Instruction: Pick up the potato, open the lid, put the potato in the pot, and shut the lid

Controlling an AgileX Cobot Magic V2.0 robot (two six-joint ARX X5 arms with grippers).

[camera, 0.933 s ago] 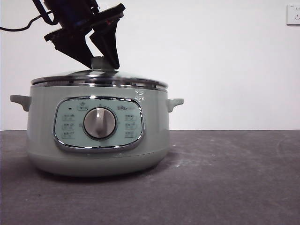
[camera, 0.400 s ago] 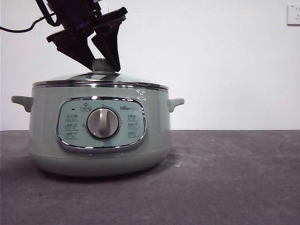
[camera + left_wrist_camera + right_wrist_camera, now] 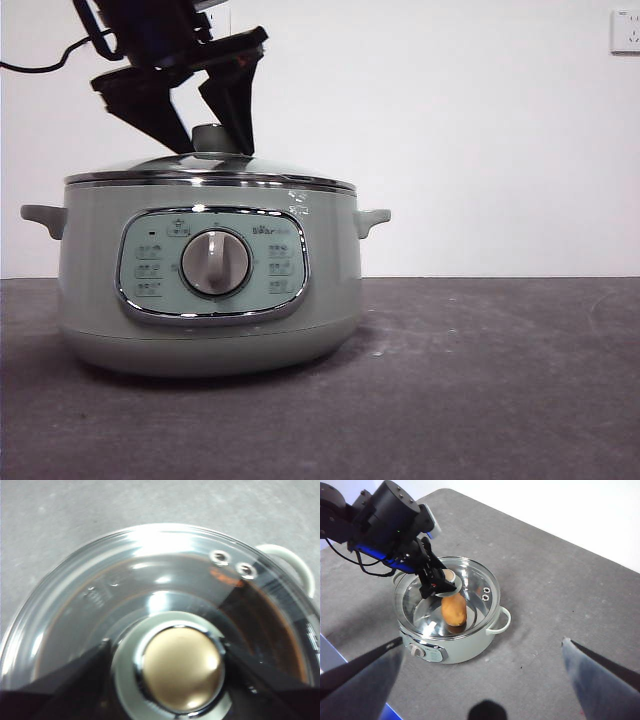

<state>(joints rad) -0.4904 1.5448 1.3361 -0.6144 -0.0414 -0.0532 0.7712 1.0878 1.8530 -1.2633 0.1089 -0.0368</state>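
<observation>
The pale green pot (image 3: 210,330) stands on the dark table with the glass lid (image 3: 210,168) seated on it. My left gripper (image 3: 215,150) comes down from the upper left. Its jaws stand open on either side of the lid's knob (image 3: 213,135). The left wrist view shows the knob's shiny top (image 3: 181,667) between the two jaws, with the glass (image 3: 150,565) beyond. In the right wrist view the potato (image 3: 454,609) lies inside the pot (image 3: 465,650) under the lid (image 3: 480,580). My right gripper (image 3: 482,640) is open and empty, high above the table.
The pot's side handles stick out left and right (image 3: 372,218). A black cable (image 3: 40,62) hangs at the upper left. A wall socket (image 3: 625,30) is at the back right. The table (image 3: 480,380) stretches to the right of the pot.
The lid has settled flat on the pot's rim. The left gripper's jaws have spread a little around the knob. The pot shifted slightly right, then back left.
</observation>
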